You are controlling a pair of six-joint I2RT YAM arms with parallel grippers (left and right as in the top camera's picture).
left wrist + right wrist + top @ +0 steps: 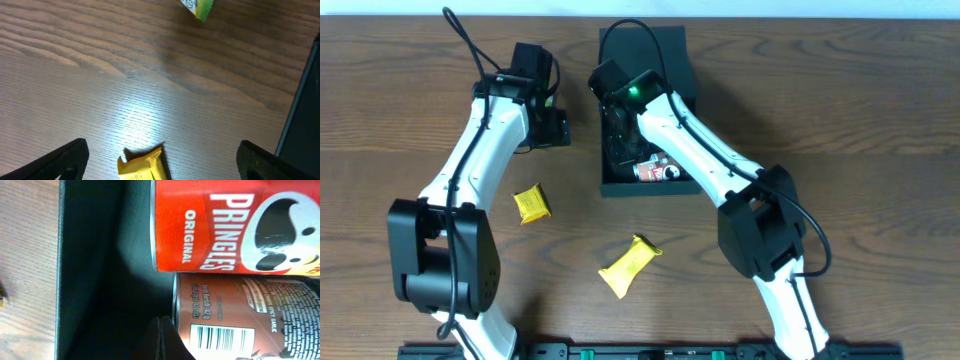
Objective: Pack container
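The container (pixel 672 52) is a dark square box with its lid flap open at the back. My right gripper (pixel 162 339) is inside it, shut and holding nothing, its tips beside a brown snack can (pixel 250 320) that lies next to a red Pringles can (pixel 225 225). In the overhead view a can (pixel 656 172) shows at the box's near end. My left gripper (pixel 160 167) is open wide over the table left of the box, with a yellow packet (pixel 142 166) lying between its fingers.
Two yellow packets lie on the wooden table, one (pixel 531 203) left of the box and one (pixel 628 265) in front of it. A green-yellow packet (pixel 198 7) lies beyond my left gripper. The box's dark wall (pixel 305 100) stands to its right.
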